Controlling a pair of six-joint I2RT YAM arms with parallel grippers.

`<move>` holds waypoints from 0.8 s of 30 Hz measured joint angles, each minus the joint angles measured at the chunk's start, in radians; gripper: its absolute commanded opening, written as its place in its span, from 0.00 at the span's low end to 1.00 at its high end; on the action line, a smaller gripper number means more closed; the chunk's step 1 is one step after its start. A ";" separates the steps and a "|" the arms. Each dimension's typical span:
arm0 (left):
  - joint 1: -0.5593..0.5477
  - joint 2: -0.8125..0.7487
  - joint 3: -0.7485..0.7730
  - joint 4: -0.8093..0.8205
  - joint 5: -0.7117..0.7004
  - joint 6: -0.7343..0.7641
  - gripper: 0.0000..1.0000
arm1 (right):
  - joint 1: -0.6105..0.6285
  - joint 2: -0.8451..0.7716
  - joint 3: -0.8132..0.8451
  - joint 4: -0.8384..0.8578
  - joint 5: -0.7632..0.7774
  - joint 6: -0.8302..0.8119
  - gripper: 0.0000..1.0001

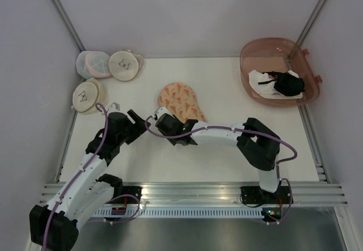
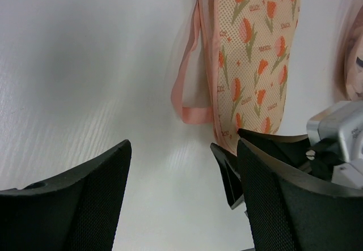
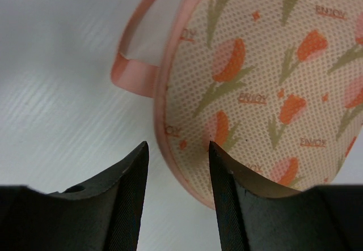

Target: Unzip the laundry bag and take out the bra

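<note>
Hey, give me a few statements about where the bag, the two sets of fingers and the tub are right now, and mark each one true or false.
1. The laundry bag lies on the table, outside the tub. True.
2. The left fingers are clamped on the bag. False: they stand open over bare table beside it.
3. The right fingers stand apart with the bag's edge between them. True.
4. The tub is empty. False: it holds a white cloth and a black garment.
5. Three round pouches sit at the table's far left. True.
</note>
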State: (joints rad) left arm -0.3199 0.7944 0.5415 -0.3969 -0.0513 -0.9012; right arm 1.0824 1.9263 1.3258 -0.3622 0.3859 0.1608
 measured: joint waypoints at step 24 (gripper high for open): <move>0.006 0.028 -0.004 0.006 0.033 0.001 0.78 | -0.031 -0.188 -0.040 0.000 -0.006 0.027 0.00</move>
State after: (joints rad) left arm -0.3134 0.8227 0.5377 -0.3912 -0.0185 -0.9005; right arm 1.0512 1.7382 1.2858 -0.3618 0.3794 0.1875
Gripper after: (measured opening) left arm 0.786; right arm 0.012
